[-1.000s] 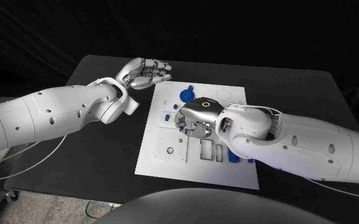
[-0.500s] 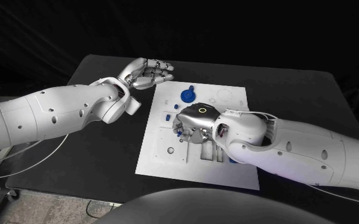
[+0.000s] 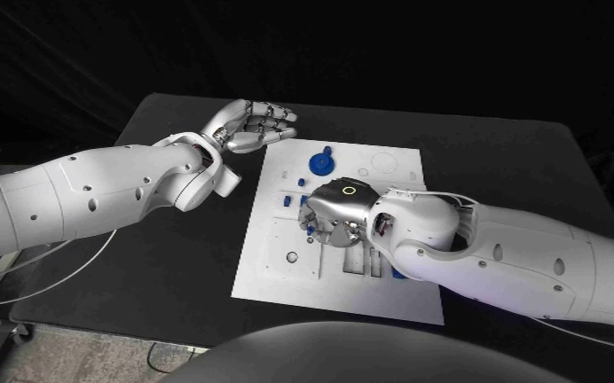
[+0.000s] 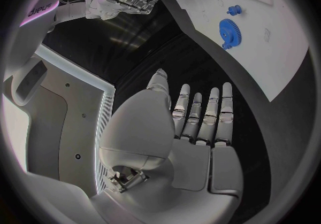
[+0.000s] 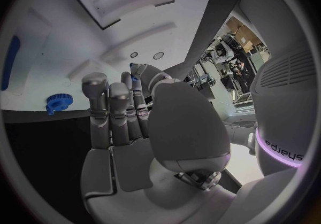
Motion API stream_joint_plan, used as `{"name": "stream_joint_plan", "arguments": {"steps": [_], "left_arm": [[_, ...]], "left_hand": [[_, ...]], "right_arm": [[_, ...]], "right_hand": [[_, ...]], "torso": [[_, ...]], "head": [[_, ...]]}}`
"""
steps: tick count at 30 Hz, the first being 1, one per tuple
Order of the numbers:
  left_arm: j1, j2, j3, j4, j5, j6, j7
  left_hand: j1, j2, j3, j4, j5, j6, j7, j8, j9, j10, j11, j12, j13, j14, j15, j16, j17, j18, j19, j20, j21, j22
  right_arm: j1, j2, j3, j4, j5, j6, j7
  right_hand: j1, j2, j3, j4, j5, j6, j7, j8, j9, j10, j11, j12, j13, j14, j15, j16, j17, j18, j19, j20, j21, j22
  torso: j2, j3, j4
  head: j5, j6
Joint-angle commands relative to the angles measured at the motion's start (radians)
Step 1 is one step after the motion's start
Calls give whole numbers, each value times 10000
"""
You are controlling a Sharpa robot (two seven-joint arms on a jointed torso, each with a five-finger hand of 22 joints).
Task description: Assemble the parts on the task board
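Head view puts the task board (image 3: 335, 272) in the middle of the black counter (image 3: 167, 250), and the job looks only partly done — a blue gear (image 3: 318, 163) sits near the board's far edge with a smaller blue part (image 3: 284, 199) a little nearer the robot, and several recesses are bare: a rectangular pocket, narrow slots, a couple of round holes. A further blue part (image 3: 399, 269) peeks out beside the right forearm. Whether any of these is fully seated I cannot tell.

The right robot hand (image 3: 335, 213) hangs low over the board's middle, back of the hand up, fingers curled down toward the surface. Right wrist view shows its fingertips (image 5: 137, 70) drawn together around what looks like a small blue piece, so I judge it is pinching a part just above the board, near the round holes and slots — probably mid-placement.

The left robot hand (image 3: 251, 124) is off the board, raised over the counter just past the far left corner, palm turned inward and down. In the left wrist view its fingers (image 4: 200, 117) lie side by side, loosely bent and holding nothing.
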Motion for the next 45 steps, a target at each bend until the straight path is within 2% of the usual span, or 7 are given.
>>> {"name": "stream_joint_plan", "arguments": {"steps": [1,6,16,29,45], "left_arm": [[1,18,6,13,52,168,16],[-1,45,5,-8,52,201,-8],[-17,56,4,-36,52,267,-70],[-27,85,3,-83,52,345,-142],[-43,124,3,-125,52,440,-206]], "left_hand": [[55,81,-56,13,33,-34,69,25,-17,-14,69,49,-11,92,8,66,-14,26,99,0,43,-10],[90,101,-70,11,47,-34,69,26,-24,-16,72,57,-10,105,11,75,-16,25,107,0,44,-22],[129,122,-86,9,62,-35,69,27,-33,-14,77,67,-9,123,16,88,-17,22,115,1,44,-37],[176,143,-119,10,77,-60,55,16,-50,-11,87,84,-8,146,29,105,-20,14,125,4,44,-59],[195,155,-138,13,82,-79,52,10,-60,-17,90,89,-9,159,37,114,-21,8,129,6,44,-71]], "right_arm": [[-21,-17,0,26,-158,233,59],[-73,18,0,-13,-139,269,69],[-201,66,-1,-100,-80,277,103],[-221,-24,-1,-65,-58,334,67],[-222,-4,-1,-66,-79,428,47]], "right_hand": [[86,-20,-15,-43,33,-81,16,-63,-5,54,0,52,8,-43,7,-26,-8,-122,-33,41,-49,239],[98,-16,-4,-59,44,-76,19,-73,-8,60,0,58,9,-43,6,-18,-2,-123,-33,40,-43,249],[101,-6,3,-63,47,-67,21,-77,-8,69,-1,65,11,-46,6,-23,-9,-120,-40,39,-59,248],[115,-9,15,-88,62,-62,19,-92,-12,65,-2,68,10,-108,5,-124,-107,-97,-96,37,-185,220],[124,-15,41,-128,82,-82,26,-150,-31,27,9,57,3,-206,12,-234,-206,-78,-178,38,-318,209]], "torso": [[-2,-4,-8],[-6,-3,9],[-4,-5,11],[-9,0,4],[-8,-7,8]], "head": [[-3,2],[-30,2],[9,2],[42,2],[1,2]]}}
